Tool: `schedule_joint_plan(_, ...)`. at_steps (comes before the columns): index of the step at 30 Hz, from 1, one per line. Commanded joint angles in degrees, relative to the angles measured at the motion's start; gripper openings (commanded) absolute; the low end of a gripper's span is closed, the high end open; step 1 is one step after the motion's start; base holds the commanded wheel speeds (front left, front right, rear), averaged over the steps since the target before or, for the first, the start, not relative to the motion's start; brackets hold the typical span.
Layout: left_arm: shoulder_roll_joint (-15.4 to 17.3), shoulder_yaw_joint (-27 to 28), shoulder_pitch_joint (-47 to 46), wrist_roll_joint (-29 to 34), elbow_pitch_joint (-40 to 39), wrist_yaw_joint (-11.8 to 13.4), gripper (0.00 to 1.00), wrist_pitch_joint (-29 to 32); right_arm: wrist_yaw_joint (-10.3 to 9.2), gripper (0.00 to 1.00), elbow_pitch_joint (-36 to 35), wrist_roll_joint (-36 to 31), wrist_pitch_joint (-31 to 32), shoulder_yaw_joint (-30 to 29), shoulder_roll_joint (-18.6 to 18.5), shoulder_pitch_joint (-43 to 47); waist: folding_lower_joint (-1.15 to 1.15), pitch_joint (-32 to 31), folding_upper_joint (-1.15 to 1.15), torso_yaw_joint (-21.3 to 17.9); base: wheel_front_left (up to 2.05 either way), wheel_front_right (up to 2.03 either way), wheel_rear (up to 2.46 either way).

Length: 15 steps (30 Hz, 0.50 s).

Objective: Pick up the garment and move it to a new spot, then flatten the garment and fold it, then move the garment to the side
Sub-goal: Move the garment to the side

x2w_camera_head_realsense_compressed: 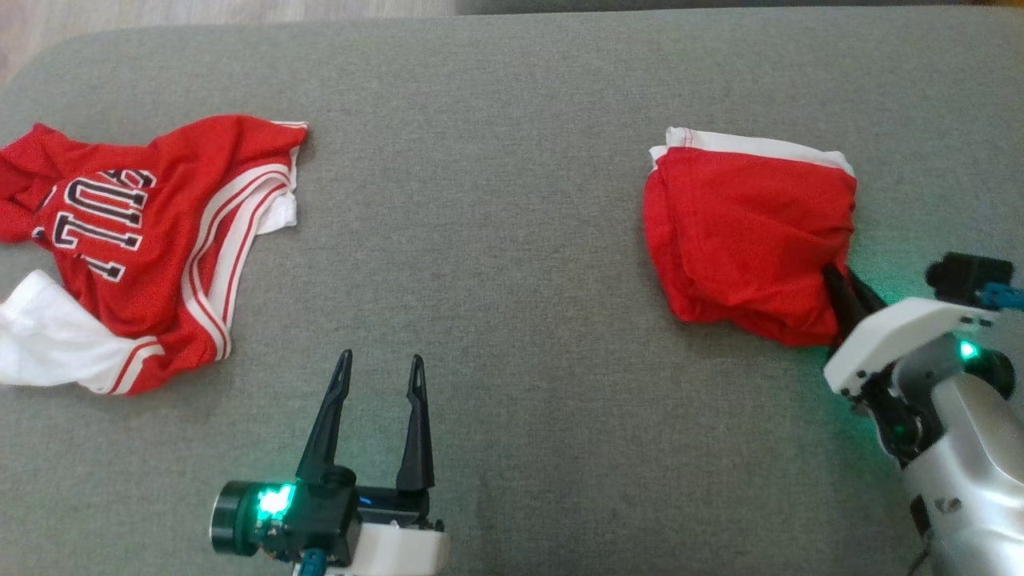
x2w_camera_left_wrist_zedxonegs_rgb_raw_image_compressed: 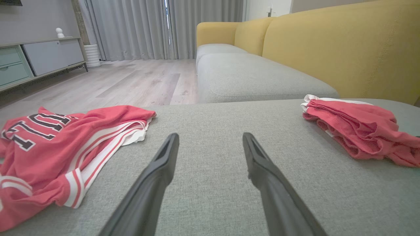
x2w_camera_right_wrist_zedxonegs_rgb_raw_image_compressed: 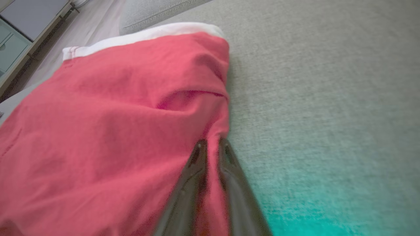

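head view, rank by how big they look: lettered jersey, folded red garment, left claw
1. lettered jersey, largest
2. folded red garment, somewhat smaller
3. left claw, smallest, though nearest the camera

— What does everything lie on?
— A broad, flat grey fabric cushion (x2w_camera_head_realsense_compressed: 512,240). On its left side lies a crumpled red jersey (x2w_camera_head_realsense_compressed: 144,240) with white stripes and dark letters.
— And beyond it?
— Far right, a sofa with a yellow back (x2w_camera_left_wrist_zedxonegs_rgb_raw_image_compressed: 328,49) and a grey seat (x2w_camera_left_wrist_zedxonegs_rgb_raw_image_compressed: 256,78). Far left, a pale wooden floor (x2w_camera_left_wrist_zedxonegs_rgb_raw_image_compressed: 131,82) runs to grey curtains (x2w_camera_left_wrist_zedxonegs_rgb_raw_image_compressed: 131,29). A low sideboard (x2w_camera_left_wrist_zedxonegs_rgb_raw_image_compressed: 42,59) stands there, with a small white figurine (x2w_camera_left_wrist_zedxonegs_rgb_raw_image_compressed: 59,32) on top and a white ribbed pot (x2w_camera_left_wrist_zedxonegs_rgb_raw_image_compressed: 92,55) beside it.
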Motion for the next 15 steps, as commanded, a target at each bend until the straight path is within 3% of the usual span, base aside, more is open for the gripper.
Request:
schedule_joint_plan(1, -0.1, 1.2, -1.8, -0.4, -1.4, 0.5, 1.0, -0.3, 0.39, 0.0, -1.0, 0.7, 0.4, 2.0, -0.2, -1.3, 0.0, 0.1, 0.0, -0.1, 0.0, 0.0, 0.0)
schedule_joint_plan(7, -0.1, 1.5, -2.7, -0.6, -2.0, 0.8, 1.0, -0.3, 0.39, 0.0, -0.4, 1.3, -4.3, 5.9, -5.7, -5.4, 0.0, 2.1, 0.0, -3.2, 0.0, 0.0, 0.0)
schedule_joint_plan(15, -0.1, 2.0, -5.8, 0.8, -2.0, -0.3, 1.0, -0.3, 0.39, 0.0, 2.5, -0.2, -6.6, 4.1, -14.0, -12.2, 0.0, 7.2, 0.0, -8.3, 0.0, 0.0, 0.0)
